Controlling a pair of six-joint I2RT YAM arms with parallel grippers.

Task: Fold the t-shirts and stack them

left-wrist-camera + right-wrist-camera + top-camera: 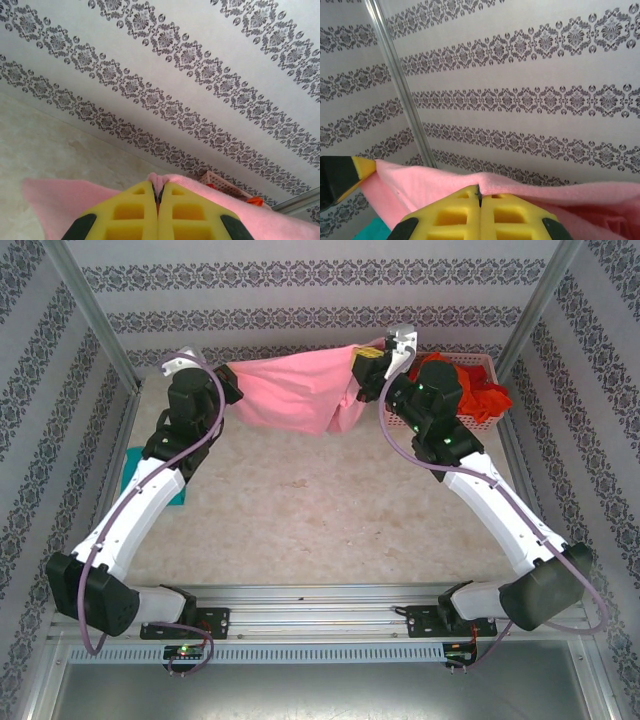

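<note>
While left tool (158, 192) and right tool (480, 194) clamp it, the pink t-shirt (295, 392) sags between, seemingly rumpled.

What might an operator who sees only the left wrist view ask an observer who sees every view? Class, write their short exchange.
Operator: Is the other end of the pink shirt held?
Observer: Yes, the right claw is shut on its edge.
Operator: Any other shirt on the table?
Observer: A teal shirt lies at its left edge.
</note>
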